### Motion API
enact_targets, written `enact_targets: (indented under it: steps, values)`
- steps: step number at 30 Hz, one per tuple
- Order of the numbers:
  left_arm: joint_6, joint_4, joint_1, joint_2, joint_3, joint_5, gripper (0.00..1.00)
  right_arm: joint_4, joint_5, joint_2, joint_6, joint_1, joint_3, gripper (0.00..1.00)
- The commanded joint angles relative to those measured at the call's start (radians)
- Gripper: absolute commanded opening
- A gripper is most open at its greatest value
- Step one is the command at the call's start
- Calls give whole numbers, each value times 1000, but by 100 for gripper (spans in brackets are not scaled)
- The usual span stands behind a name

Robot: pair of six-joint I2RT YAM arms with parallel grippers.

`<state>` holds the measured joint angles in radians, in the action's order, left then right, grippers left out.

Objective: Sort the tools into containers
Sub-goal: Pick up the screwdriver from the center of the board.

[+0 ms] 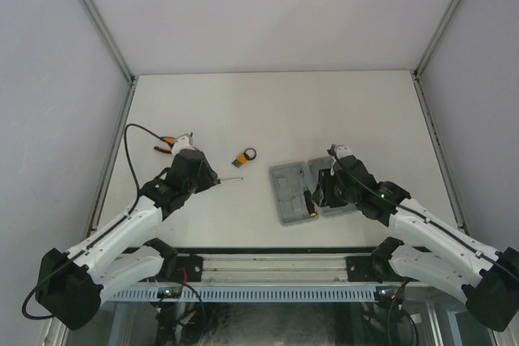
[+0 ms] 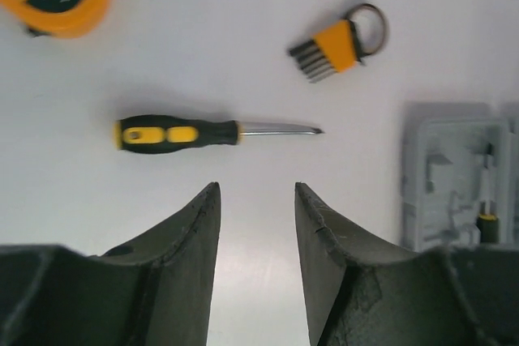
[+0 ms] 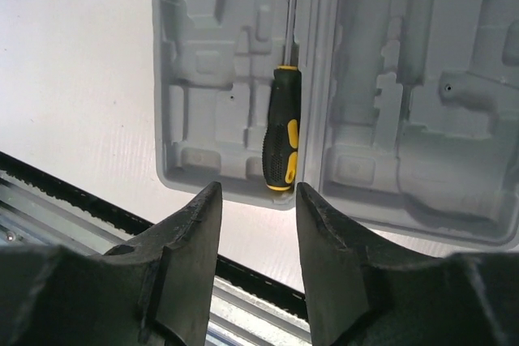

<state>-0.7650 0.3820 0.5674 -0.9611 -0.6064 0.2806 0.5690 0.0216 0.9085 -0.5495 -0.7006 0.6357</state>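
One screwdriver (image 3: 281,131) is lying in the tool case's (image 3: 203,62) left half under the released right gripper (image 3: 258,192); the left gripper (image 2: 257,190), also released, is hovering near the second screwdriver (image 2: 178,133), needing to descend.

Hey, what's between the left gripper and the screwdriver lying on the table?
Only bare table separates the left gripper from the screwdriver, in the left wrist view.

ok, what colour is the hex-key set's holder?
The hex-key set has an orange holder with dark keys; it shows best in the left wrist view.
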Motion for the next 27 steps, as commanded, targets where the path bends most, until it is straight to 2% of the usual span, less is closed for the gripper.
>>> enact_targets:
  steps: [1, 3, 7, 16, 20, 27]
  values:
    - [-12, 75, -76, 54, 33, 60, 47, -60, 15, -28, -39, 2, -17, 42]
    - [-32, 85, -126, 64, 43, 71, 50, -65, 17, -23, -47, 1, -23, 43]
    - [-56, 86, -144, 42, 46, 83, 59, -73, 16, 2, -64, 1, -29, 44]
    - [-108, 62, -146, -77, 31, 111, 63, -89, 42, 12, -95, 0, -39, 47]
    - [-162, 65, -146, -138, 12, 132, 74, -85, 50, 12, -94, 1, -50, 47]
    - [-222, 30, -146, -214, -24, 128, 78, -60, 58, 4, -96, 10, -58, 47]
